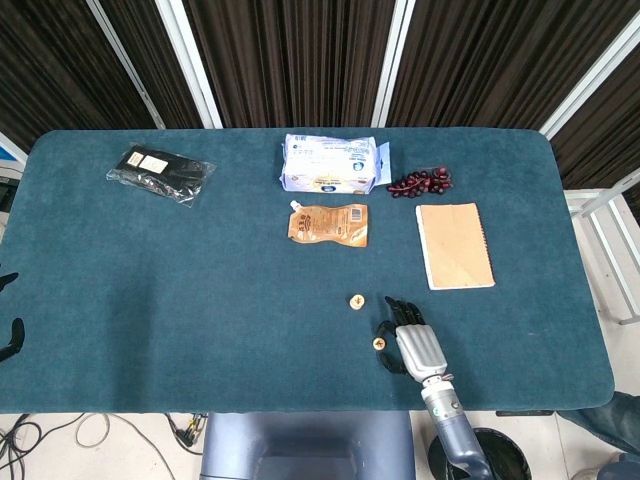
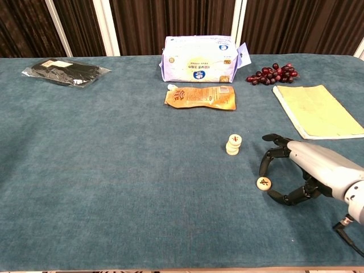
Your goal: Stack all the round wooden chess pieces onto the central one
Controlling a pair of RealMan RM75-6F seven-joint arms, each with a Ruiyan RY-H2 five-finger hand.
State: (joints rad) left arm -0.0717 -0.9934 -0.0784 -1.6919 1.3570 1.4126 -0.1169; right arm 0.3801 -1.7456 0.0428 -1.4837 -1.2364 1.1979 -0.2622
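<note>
A short stack of round wooden chess pieces (image 2: 233, 144) stands near the middle of the blue table, also seen as one disc from above (image 1: 355, 300). A single loose piece (image 2: 263, 183) lies flat to its right and nearer the front edge (image 1: 379, 344). My right hand (image 2: 310, 170) rests just right of that loose piece, its dark fingers (image 2: 272, 156) arched over the far side and the thumb low on the near side, bracketing the piece without lifting it. From above the right hand (image 1: 415, 345) sits beside the disc. Only dark tips of my left hand (image 1: 8, 335) show at the left edge.
At the back stand a tissue pack (image 2: 199, 58), a brown pouch (image 2: 200, 97) in front of it, grapes (image 2: 273, 74) and a yellow notebook (image 2: 318, 111) to the right. A black packet (image 2: 60, 71) lies far left.
</note>
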